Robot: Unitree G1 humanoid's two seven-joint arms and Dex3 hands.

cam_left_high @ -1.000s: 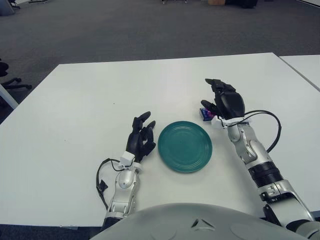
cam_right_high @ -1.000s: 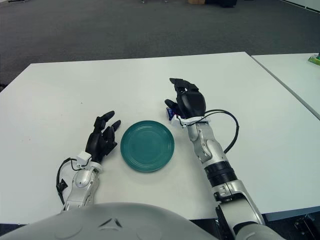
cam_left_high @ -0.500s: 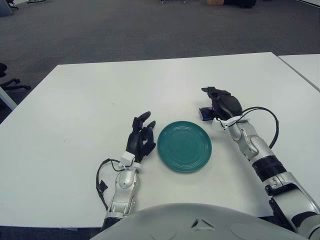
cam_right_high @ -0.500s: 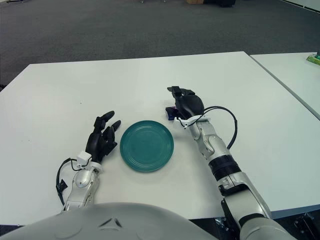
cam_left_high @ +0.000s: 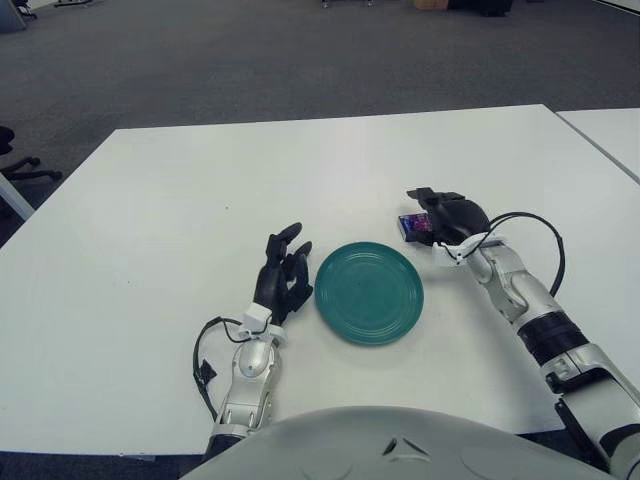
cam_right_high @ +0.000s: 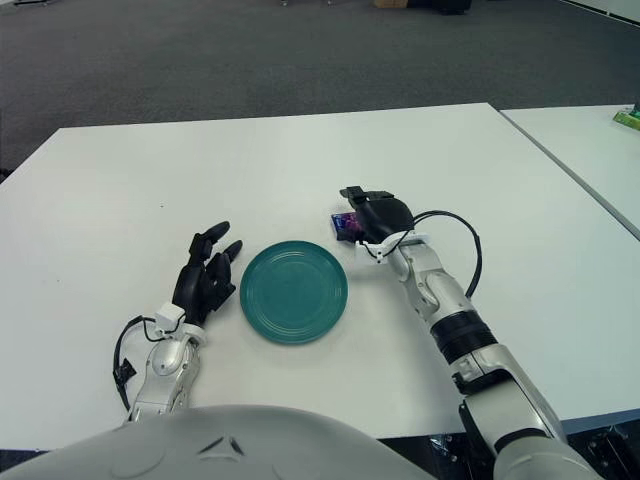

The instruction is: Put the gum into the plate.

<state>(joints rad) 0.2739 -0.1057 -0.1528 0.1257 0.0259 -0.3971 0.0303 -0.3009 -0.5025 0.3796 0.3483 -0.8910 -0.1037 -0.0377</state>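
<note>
Lower now, your right hand (cam_left_high: 447, 216) reaches over the gum (cam_left_high: 413, 226) just right of the plate (cam_left_high: 369, 292); left hand (cam_left_high: 281, 281) rests released.

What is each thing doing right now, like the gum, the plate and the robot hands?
gum: on the table, outside the plate, under the right robot hand's fingers
plate: upright, nothing in it
right robot hand: open over the gum
left robot hand: resting beside the plate, fingers relaxed
</note>
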